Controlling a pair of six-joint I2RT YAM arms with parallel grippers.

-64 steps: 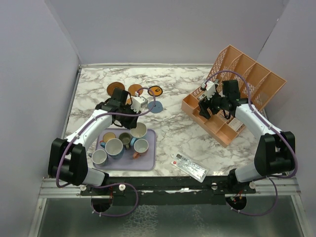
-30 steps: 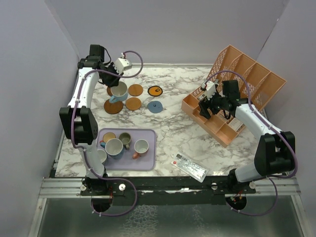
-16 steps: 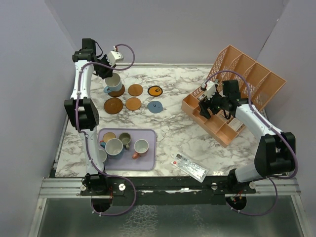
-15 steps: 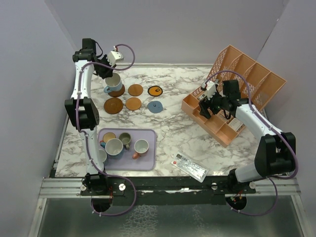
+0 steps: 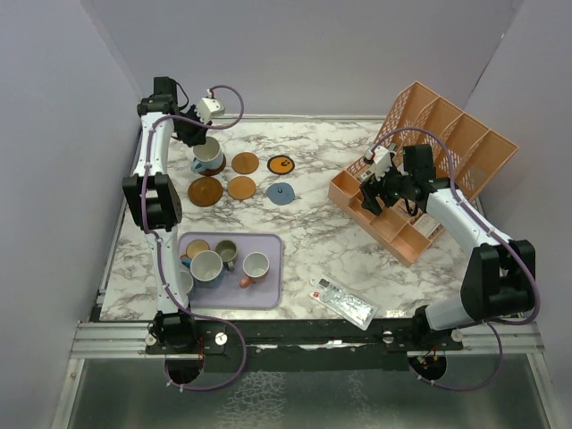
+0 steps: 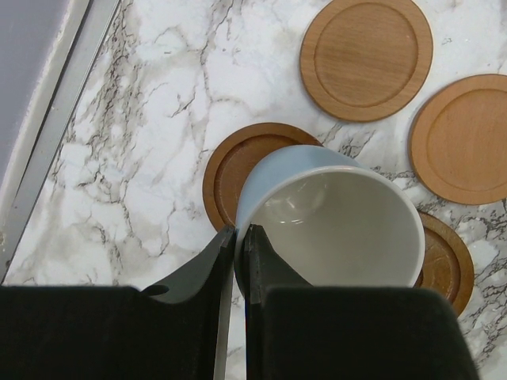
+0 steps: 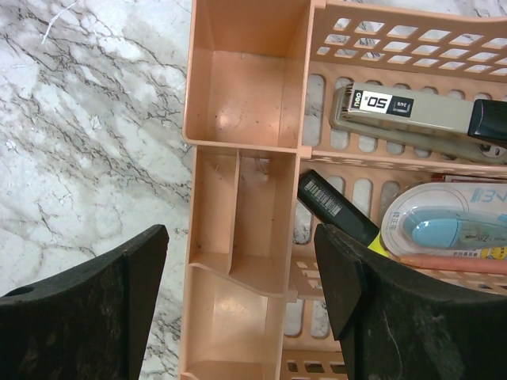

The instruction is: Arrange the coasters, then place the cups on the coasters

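The left fingers (image 6: 224, 253) are clenched on the rim of the light blue cup (image 6: 333, 214) and hold it at the far left corner of the surface. The cup sits over a dark brown coaster (image 6: 230, 174) whose edge shows from beneath it; I cannot tell whether the base touches the disc. The second dark brown coaster (image 5: 206, 190) lies just nearer along the left edge, and two tan-orange coasters (image 5: 245, 163) lie beside that pair. Toward the middle are the orange coaster with a black mark (image 5: 281, 164) and the grey-blue coaster (image 5: 281, 193). The other cups (image 5: 206, 266) stand together on the lavender tray (image 5: 273, 288) by the near edge, on the left side. The right fingers (image 7: 142, 261) are released and wide apart with nothing between them. They hover over the orange organiser (image 7: 245, 103) by the right edge, which holds a stapler (image 7: 412, 111).
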